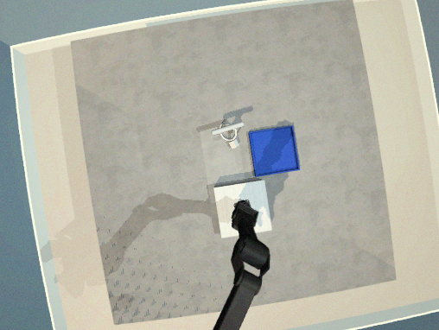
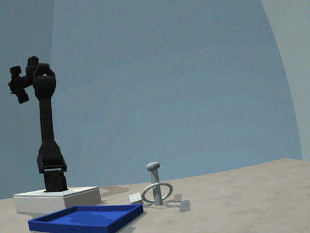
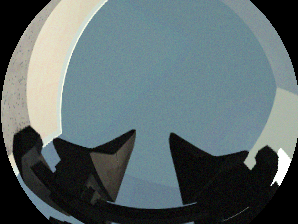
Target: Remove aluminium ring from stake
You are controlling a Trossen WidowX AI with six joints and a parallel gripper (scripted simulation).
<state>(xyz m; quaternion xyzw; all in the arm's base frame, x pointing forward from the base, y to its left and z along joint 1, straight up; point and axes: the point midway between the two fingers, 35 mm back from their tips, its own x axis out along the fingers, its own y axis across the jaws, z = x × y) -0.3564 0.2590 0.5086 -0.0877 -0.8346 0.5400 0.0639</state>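
One aluminium ring (image 1: 222,136) (image 2: 170,194) loops around the foot of the steel stake (image 2: 155,182), below its cross-bar (image 1: 228,128) (image 2: 153,166), and sits tilted. In the top view the stake stands between the desk's left and right edges, nearer the upper one; the welded tab (image 1: 233,144) (image 2: 135,198) points toward the lower edge, angled slightly to the right. The line through ring and tab runs roughly along the side edges, while the cross-bar's long axis lies roughly parallel to the upper edge. The blue tray (image 1: 274,151) (image 2: 68,228) is just beside, toward the right edge. The exterior view reveals the ring's slope, its tab side low, which the top view flattens. It also shows the raised gripper (image 2: 18,83) (image 3: 152,135), well apart from the ring; the wrist view shows its fingers about half open, with nothing between them.
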